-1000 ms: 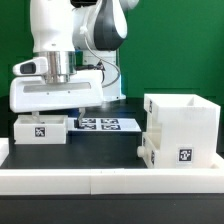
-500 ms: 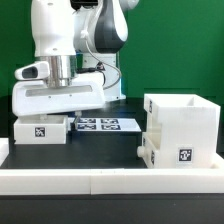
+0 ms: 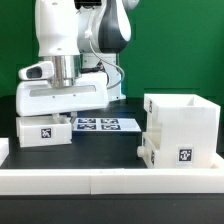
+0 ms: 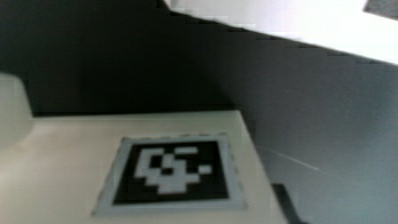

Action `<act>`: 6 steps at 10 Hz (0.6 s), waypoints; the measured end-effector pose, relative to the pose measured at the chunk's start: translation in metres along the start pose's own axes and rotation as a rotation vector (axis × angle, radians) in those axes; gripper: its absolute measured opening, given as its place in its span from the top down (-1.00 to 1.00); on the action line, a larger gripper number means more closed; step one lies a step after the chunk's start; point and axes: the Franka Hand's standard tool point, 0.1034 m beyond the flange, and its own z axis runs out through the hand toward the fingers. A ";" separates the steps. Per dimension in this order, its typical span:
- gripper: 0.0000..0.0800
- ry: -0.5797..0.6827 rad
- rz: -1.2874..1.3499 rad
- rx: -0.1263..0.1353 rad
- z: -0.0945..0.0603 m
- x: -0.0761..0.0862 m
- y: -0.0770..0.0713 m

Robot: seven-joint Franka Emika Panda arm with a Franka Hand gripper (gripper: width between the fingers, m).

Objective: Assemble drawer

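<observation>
A white knobbed tray (image 3: 45, 131) with a square tag on its front lies on the black table at the exterior view's left. My gripper (image 3: 62, 114) reaches down into it from above. Its fingertips are hidden behind the tray wall, and the tray moves with it. The tall hollow white box (image 3: 185, 118) stands at the exterior view's right. A second tagged tray (image 3: 172, 153) sits low at the box's left side. The wrist view shows, at its lower left, the held tray's white surface (image 4: 63, 140) and its tag (image 4: 173, 172), both blurred.
The marker board (image 3: 106, 124) lies flat on the table behind, between the tray and the box. A low white border rail (image 3: 110, 179) runs along the near edge of the table. The backdrop is green.
My gripper and the left tray have shifted together a little toward the exterior view's right. The box and the second tray have not moved.
</observation>
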 end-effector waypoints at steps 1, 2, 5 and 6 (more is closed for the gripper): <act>0.89 0.001 0.001 0.002 -0.001 0.005 -0.006; 0.89 0.006 0.010 0.005 -0.005 0.014 -0.018; 0.89 -0.007 -0.014 0.035 -0.026 0.048 -0.043; 0.89 -0.009 -0.026 0.042 -0.034 0.057 -0.043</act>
